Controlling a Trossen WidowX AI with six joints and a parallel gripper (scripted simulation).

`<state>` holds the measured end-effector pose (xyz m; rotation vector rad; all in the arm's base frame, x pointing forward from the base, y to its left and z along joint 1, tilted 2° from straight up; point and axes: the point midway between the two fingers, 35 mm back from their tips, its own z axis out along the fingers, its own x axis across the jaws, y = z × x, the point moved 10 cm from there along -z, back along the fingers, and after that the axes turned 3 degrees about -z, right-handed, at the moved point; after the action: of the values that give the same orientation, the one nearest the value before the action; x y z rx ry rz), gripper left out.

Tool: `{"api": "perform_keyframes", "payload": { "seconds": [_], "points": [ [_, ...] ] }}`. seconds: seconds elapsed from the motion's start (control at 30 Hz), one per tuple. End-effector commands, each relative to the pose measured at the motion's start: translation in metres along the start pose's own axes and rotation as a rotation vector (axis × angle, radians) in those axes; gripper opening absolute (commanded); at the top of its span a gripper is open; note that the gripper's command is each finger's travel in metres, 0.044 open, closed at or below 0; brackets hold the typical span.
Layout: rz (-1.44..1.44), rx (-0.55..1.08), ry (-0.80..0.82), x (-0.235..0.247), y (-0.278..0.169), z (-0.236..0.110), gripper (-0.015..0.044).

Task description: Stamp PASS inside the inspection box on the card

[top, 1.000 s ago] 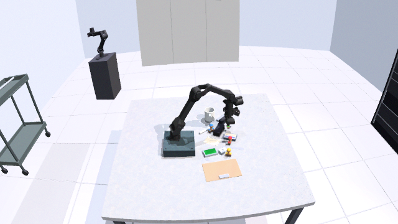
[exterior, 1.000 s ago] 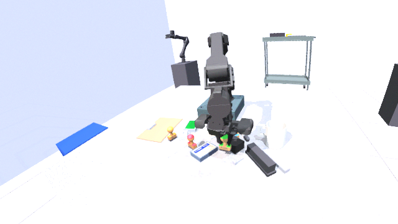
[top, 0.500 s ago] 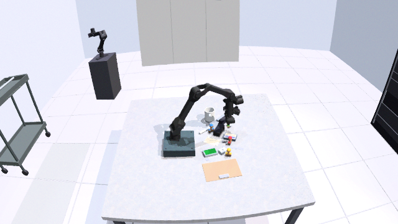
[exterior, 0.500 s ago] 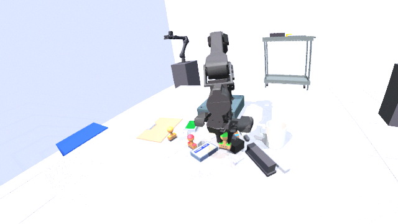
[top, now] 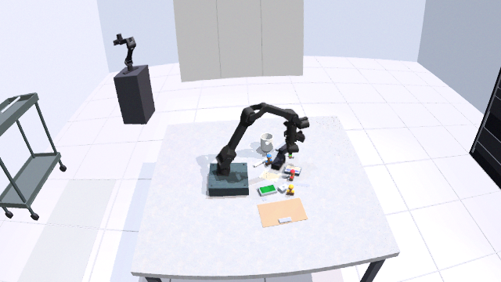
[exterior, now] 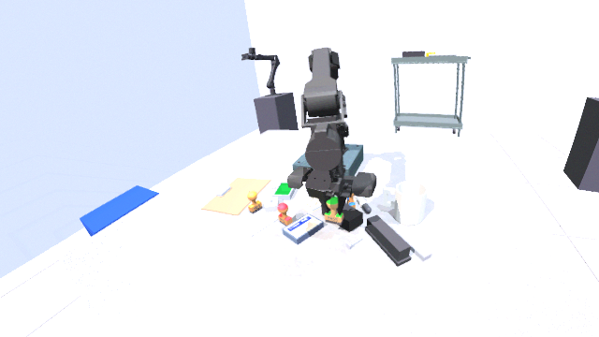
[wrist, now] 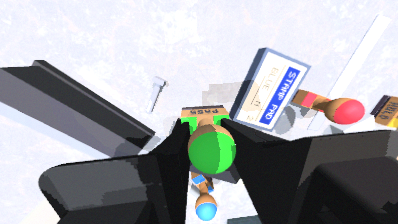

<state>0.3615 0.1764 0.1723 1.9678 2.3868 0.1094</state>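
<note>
My gripper [top: 290, 153] [exterior: 332, 207] [wrist: 205, 125] is shut on the PASS stamp [top: 290, 156] [exterior: 332, 212] [wrist: 211, 150], which has a green knob and a wooden base. I hold it upright, low over the bench, just beside a blue-and-white stamp pad [top: 293, 170] [exterior: 302, 227] [wrist: 272, 90]. A green pad [top: 267, 189] [exterior: 283, 189] lies nearer the arm's base. The tan card [top: 282, 209] [exterior: 236, 196] lies at the front, with a small grey box [top: 285, 220] near its front edge.
A red-knobbed stamp [top: 291, 175] [exterior: 284, 212] [wrist: 335, 109], a yellow-knobbed stamp [top: 290, 189] [exterior: 254, 201] and a blue-knobbed stamp [top: 268, 158] [wrist: 205, 207] stand nearby. A white mug [top: 266, 142] [exterior: 411, 203] and a long black block [exterior: 388, 240] [wrist: 65, 107] lie close to the gripper.
</note>
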Motion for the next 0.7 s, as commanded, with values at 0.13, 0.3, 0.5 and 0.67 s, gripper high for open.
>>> {"api": "perform_keyframes", "payload": {
  "seconds": [0.13,0.3,0.5,0.67],
  "points": [
    [-0.002,0.001,0.003,-0.0001,-0.0001,-0.0042,0.0],
    [-0.002,0.001,0.004,-0.0001,-0.0002,-0.0066,0.0],
    [-0.002,0.001,0.004,-0.0002,-0.0003,-0.0096,0.0],
    [-0.002,0.001,0.005,-0.0003,-0.0005,-0.0121,0.0]
  ]
}}
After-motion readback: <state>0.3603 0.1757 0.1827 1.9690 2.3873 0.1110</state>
